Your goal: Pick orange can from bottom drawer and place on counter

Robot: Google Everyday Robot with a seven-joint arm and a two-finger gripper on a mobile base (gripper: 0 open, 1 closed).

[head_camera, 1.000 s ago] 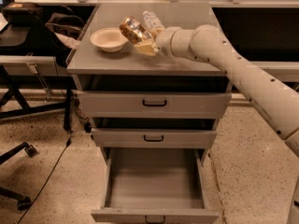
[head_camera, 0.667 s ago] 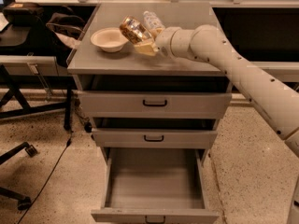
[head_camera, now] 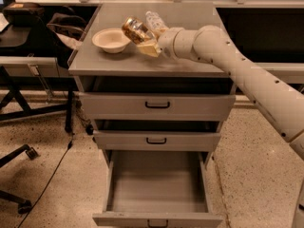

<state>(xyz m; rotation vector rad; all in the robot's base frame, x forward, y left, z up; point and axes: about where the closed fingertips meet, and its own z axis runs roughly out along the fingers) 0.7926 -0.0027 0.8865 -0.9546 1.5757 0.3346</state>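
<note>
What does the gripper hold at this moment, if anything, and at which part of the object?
The gripper holds the orange can by its lower right end. The can is tilted above the counter, beside the bowl.

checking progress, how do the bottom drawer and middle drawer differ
The bottom drawer is pulled far out, its inside showing and empty; the middle drawer is almost shut, inside hidden. Both are grey with dark handles. The gripper holds the can over the counter.
</note>
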